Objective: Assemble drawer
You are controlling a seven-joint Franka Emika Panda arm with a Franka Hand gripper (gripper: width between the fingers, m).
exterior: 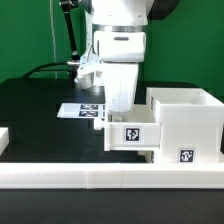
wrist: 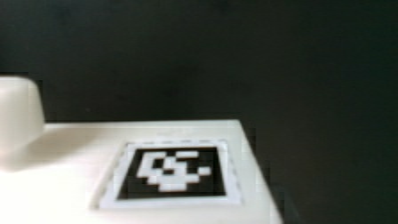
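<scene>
The robot's gripper (exterior: 120,108) hangs low over the black table (exterior: 30,105), just above a small white tray (exterior: 133,135) with a black-and-white tag on its front. The tray sits near the middle of the exterior view, at about 5 o'clock from the arm. Touching it, at 3 o'clock, stands the big white box housing (exterior: 185,115), open on top, with another tag low on its front. A long low white rail (exterior: 100,180) runs across the front, at 6 o'clock. The marker board (exterior: 82,109) lies flat behind the gripper, at about 9 o'clock from it.

The wrist view shows a flat white part with a tag (wrist: 173,170) very close, and it is blurry. It may be the tray's top, but I am not sure.

I cannot tell if the jaws are spread or pinching, because the tray and the arm body hide the tips.

The step in hand looks like handling the small tray partly in the housing. Next, the tray, already lined up, would need to slide further in gently so it does not jam.
</scene>
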